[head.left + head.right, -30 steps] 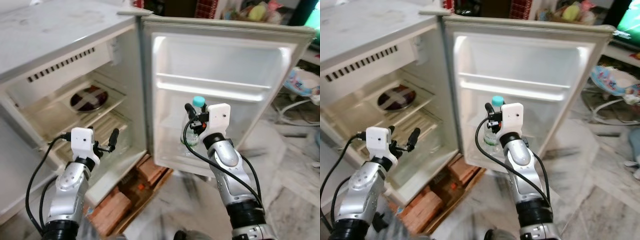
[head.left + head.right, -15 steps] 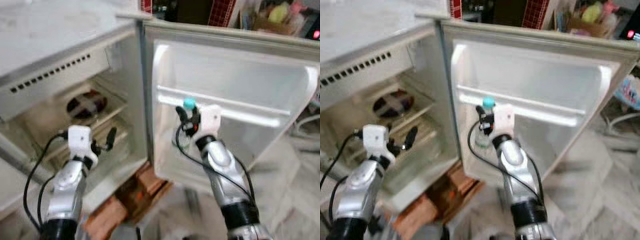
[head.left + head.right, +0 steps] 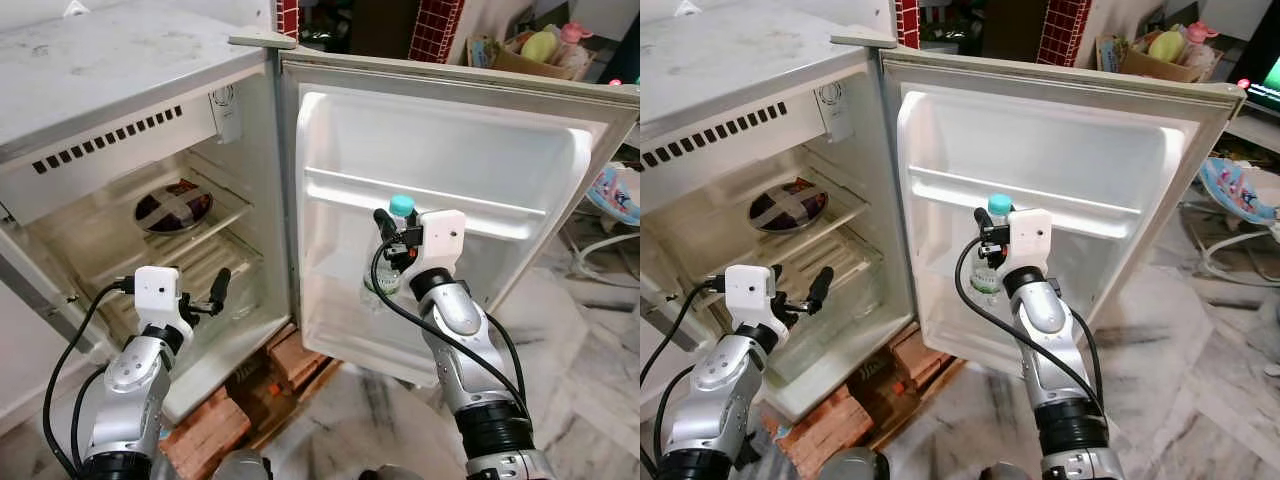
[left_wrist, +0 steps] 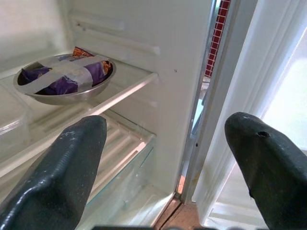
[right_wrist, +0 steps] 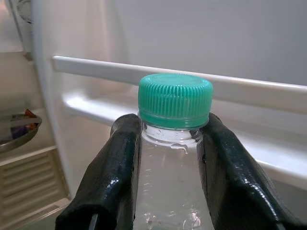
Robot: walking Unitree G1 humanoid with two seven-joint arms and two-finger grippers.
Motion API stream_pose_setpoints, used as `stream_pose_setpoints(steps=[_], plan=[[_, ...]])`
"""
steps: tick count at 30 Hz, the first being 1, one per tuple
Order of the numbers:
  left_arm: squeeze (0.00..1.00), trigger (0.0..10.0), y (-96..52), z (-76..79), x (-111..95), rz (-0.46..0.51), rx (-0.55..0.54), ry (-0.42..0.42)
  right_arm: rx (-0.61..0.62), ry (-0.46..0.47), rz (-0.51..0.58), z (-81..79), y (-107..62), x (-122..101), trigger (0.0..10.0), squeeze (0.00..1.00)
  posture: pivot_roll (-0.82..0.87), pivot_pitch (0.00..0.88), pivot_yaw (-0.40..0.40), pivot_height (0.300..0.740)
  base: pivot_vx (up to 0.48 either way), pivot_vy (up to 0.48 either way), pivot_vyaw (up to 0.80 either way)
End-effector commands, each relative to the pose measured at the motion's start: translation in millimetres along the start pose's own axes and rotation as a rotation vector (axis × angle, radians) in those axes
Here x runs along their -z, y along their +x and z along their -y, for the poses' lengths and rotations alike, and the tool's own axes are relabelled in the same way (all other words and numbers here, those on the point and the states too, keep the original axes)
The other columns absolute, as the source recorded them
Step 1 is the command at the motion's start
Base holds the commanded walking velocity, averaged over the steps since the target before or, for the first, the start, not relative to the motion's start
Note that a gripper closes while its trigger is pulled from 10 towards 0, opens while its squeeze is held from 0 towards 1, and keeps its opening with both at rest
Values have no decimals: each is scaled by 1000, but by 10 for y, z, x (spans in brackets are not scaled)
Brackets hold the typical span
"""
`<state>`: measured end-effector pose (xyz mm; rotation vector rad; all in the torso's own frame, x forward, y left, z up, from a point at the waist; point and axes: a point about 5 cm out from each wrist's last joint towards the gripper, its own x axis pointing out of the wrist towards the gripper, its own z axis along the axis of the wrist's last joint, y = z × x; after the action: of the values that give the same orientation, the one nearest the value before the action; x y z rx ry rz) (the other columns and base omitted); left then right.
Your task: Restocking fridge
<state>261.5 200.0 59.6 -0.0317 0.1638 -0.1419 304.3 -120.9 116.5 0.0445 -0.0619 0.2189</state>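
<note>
A clear water bottle with a teal cap is held upright by its neck in my right gripper, which is shut on it. The bottle hangs just in front of the inner side of the open fridge door, its cap level with the door's shelf rail. My left gripper is open and holds nothing. It hovers before the fridge's lower compartment, close to the wire shelf.
A metal bowl crossed with tape sits on the fridge's upper shelf. Bricks prop up the fridge at floor level. A baby seat stands on the marble floor to the right of the door.
The head camera swayed and blurred, then settled closer to the door. The bottle stays in my right gripper before the door shelf. The left arm has barely moved.
</note>
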Motion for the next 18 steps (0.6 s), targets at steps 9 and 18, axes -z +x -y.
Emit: stream_pose_setpoints(steps=[9,18], plan=[[0,10000,29,22,-60,5,9,13,24,-6,1,53,-26,-6,10000,0,77,14,-12,740,0,200,-59],[0,10000,-6,27,-33,0,-1,11,38,-12,3,67,-33,-2,10000,0,75,10,3,740,0,39,0]])
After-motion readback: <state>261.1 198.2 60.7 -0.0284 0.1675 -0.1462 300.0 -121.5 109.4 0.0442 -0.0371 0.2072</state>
